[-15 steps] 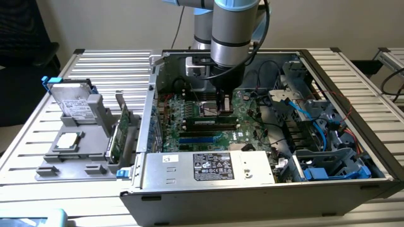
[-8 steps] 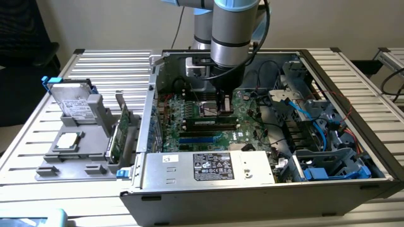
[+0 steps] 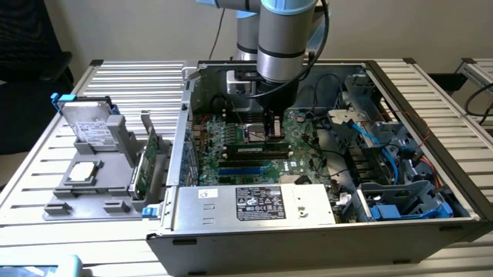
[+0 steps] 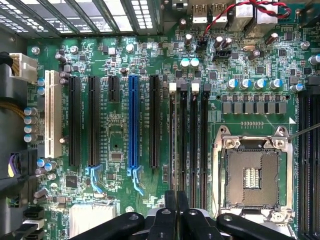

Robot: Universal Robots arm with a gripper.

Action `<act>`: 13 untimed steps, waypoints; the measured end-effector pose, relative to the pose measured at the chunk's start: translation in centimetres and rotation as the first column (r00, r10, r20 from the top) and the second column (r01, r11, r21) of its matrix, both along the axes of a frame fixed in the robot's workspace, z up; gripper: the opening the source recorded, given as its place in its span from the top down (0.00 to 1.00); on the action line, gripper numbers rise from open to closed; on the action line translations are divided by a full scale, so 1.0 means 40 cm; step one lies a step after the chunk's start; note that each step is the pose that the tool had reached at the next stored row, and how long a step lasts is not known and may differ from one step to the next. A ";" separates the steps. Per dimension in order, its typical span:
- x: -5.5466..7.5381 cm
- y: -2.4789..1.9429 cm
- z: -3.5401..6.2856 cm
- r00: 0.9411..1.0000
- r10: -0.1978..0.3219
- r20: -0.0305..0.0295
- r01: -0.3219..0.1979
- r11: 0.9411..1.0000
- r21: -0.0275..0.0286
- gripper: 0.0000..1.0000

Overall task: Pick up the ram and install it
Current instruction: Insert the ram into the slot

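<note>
One ram (image 3: 258, 151) (slotted); closed fingers (image 4: 170, 209) just beside it.

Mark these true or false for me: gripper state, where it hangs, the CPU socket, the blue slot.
1. The gripper is shut. True.
2. It hangs outside the case. False: it hangs inside the case, over the motherboard, by the memory slots.
3. The CPU socket is empty. True.
4. The blue slot holds a card. False: the blue slot is empty.
</note>
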State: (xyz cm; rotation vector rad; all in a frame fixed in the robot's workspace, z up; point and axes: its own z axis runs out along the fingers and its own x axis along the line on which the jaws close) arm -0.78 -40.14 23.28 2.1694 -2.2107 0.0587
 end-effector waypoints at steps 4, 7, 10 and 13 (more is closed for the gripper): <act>0.000 0.000 0.000 1.000 0.000 0.000 0.000 1.000 0.000 0.88; 0.000 0.000 -0.001 1.000 0.000 0.000 0.000 1.000 0.000 0.88; 0.000 0.000 -0.004 1.000 0.000 0.000 0.000 1.000 0.000 0.88; 0.000 0.000 -0.005 1.000 0.000 0.000 0.000 1.000 0.000 0.88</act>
